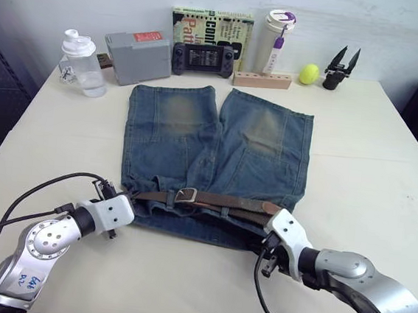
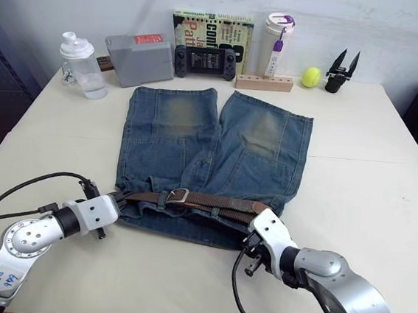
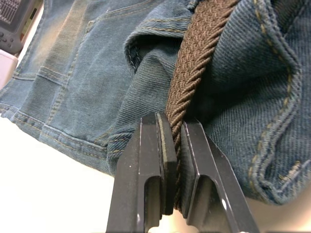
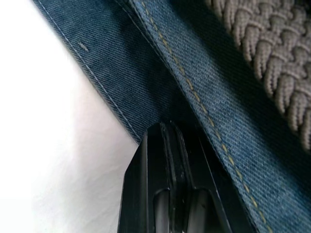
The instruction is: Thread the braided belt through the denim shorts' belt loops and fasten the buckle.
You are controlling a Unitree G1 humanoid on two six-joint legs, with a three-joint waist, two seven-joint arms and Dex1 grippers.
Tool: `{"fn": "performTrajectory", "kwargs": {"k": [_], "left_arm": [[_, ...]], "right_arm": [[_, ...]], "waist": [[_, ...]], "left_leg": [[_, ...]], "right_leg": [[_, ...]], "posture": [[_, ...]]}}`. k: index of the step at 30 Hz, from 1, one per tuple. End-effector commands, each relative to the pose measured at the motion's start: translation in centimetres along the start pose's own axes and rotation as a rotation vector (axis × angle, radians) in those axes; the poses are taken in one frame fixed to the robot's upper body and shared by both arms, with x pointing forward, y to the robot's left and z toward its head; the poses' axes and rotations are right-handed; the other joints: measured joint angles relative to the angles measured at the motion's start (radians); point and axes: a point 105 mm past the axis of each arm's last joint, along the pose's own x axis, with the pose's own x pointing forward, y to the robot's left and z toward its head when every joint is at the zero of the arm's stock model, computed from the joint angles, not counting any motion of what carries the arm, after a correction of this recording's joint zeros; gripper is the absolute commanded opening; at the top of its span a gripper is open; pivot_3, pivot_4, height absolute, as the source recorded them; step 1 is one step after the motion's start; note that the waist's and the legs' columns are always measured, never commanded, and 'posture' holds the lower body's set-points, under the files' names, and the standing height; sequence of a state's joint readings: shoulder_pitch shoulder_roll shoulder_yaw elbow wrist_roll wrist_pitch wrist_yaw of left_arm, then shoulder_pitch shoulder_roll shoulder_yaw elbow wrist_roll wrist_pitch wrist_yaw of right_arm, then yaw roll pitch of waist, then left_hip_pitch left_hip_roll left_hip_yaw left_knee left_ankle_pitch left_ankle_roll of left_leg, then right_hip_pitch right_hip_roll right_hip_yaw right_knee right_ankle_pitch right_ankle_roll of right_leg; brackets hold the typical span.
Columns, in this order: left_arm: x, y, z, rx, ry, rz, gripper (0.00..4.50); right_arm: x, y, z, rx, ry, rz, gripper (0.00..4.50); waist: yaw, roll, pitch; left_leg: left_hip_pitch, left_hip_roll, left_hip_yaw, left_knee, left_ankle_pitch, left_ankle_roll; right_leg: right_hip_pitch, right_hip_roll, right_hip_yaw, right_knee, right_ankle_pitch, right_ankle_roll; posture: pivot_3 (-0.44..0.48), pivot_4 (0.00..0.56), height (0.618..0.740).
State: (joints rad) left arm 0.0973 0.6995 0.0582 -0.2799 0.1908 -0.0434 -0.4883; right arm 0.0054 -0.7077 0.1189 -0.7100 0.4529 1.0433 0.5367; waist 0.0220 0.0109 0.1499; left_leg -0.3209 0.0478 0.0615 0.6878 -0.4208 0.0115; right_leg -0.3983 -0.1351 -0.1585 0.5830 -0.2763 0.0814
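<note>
left end effector (image 3: 175,165) clamped on the braided belt (image 1: 227,202) at the waistband's left end | right end effector (image 4: 177,160) fingers together, pinching the denim shorts (image 1: 209,156) waistband at the right end | belt lies along the waistband, buckle (image 1: 186,195) left of centre | shorts flat on the desk (image 1: 371,165), legs pointing away

One denim shorts (image 1: 209,156), one braided belt (image 1: 227,201), one buckle (image 1: 186,195) — two bottles (image 1: 82,63) (image 1: 276,41).
</note>
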Motion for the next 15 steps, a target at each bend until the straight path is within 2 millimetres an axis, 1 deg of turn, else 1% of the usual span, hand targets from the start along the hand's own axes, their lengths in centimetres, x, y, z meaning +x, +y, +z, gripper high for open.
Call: {"fn": "performTrajectory", "kwargs": {"k": [1,2,3,4,6,7,8,11,15], "left_arm": [[0.8,0.4,1.3,0.021,-0.034,0.016,0.05],[1.1,0.3,1.7,0.021,-0.048,0.012,0.0],[1.3,0.2,2.0,0.021,-0.057,0.009,0.0],[1.5,0.1,2.2,0.019,-0.066,0.004,0.0],[1.7,-0.1,2.5,0.011,-0.075,-0.002,0.0],[1.7,-0.1,2.6,0.009,-0.079,-0.005,0.0],[1.8,-0.2,2.6,0.009,-0.081,-0.006,0.0],[1.9,-0.1,2.7,0.009,-0.084,-0.005,0.0],[2.1,0.0,2.8,0.013,-0.091,-0.009,0.0]], "right_arm": [[-1.1,-2.2,-2.8,0.051,0.124,-0.117,0.32],[-1.4,-1.9,-2.3,0.036,0.101,-0.099,0.65],[-1.6,-1.7,-2.0,0.025,0.088,-0.088,0.86],[-1.9,-1.5,-1.3,0.001,0.056,-0.08,1.23],[-2.5,-1.1,-0.1,-0.055,-0.007,-0.069,2.09],[-2.8,-0.8,0.5,-0.081,-0.037,-0.059,2.51],[-3.1,-0.6,0.9,-0.106,-0.063,-0.053,3.0],[-3.9,0.0,1.7,-0.131,-0.137,-0.033,3.0],[-5.0,0.5,2.9,-0.141,-0.239,-0.01,3.0]], "waist": [[0.004,0.001,0.004],[0.008,0.002,0.007],[0.011,0.002,0.009],[0.012,0.005,0.011],[0.013,0.008,0.013],[0.013,0.009,0.014],[0.014,0.009,0.016],[0.014,0.009,0.019],[0.015,0.009,0.028]], "left_leg": [[0.0,0.0,0.0,0.0,0.0,0.0],[-0.001,-0.001,0.0,0.0,0.001,0.0],[-0.001,-0.002,0.0,0.0,0.001,0.001],[-0.002,-0.003,0.0,0.0,0.002,0.002],[-0.007,-0.005,0.0,0.0,0.003,0.001],[-0.012,-0.006,0.0,0.0,0.007,-0.004],[-0.015,-0.007,0.0,0.0,0.009,-0.005],[-0.017,-0.008,0.002,0.0,0.011,-0.005],[-0.016,-0.011,0.004,0.0,0.012,-0.003]], "right_leg": [[0.0,0.0,0.0,0.0,0.0,0.0],[0.0,-0.001,0.0,0.0,0.0,0.0],[0.0,-0.002,0.0,0.0,0.0,0.001],[-0.001,-0.003,0.0,0.0,0.001,0.001],[-0.006,-0.004,0.0,0.0,0.003,0.004],[-0.011,-0.004,0.0,0.002,0.003,0.006],[-0.014,-0.004,-0.001,0.002,0.004,0.006],[-0.014,0.004,-0.006,0.004,0.005,0.009],[-0.014,0.004,-0.009,0.003,0.007,0.013]], "posture": [[0.0,0.15,0.726],[0.0,0.15,0.726],[0.0,0.15,0.726],[0.0,0.15,0.726],[0.0,0.15,0.726],[0.0,0.15,0.726],[0.0,0.15,0.726],[0.0,0.15,0.726],[0.0,0.15,0.726]]}}
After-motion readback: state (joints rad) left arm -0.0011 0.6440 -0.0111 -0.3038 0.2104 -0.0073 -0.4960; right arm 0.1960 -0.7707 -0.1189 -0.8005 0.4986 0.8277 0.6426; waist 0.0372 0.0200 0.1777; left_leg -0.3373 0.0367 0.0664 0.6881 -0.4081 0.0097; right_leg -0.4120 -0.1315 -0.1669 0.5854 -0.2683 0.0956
